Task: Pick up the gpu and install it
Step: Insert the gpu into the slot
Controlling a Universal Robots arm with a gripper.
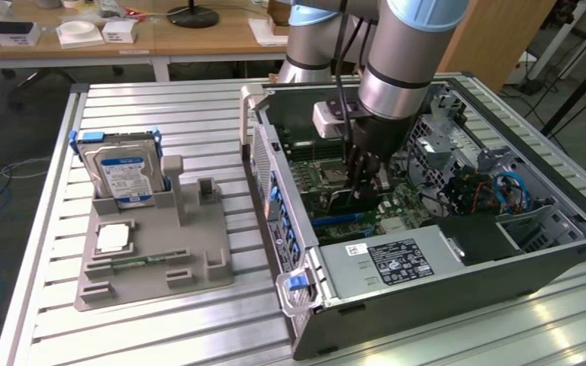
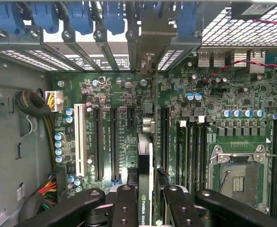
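The gpu (image 2: 145,163) is pinched edge-on by the tool (image 2: 150,196) above the motherboard (image 2: 214,94). It is hemmed in by the case (image 1: 537,263) walls.

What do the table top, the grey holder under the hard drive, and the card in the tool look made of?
Table top: bare ribbed metal, likely aluminium; it glints under the lights.
Grey holder: matte plastic, possibly printed; no shine.
Graphics card: thin circuit board seen edge-on, probably fibreglass; its black labelled strip looks like plastic.
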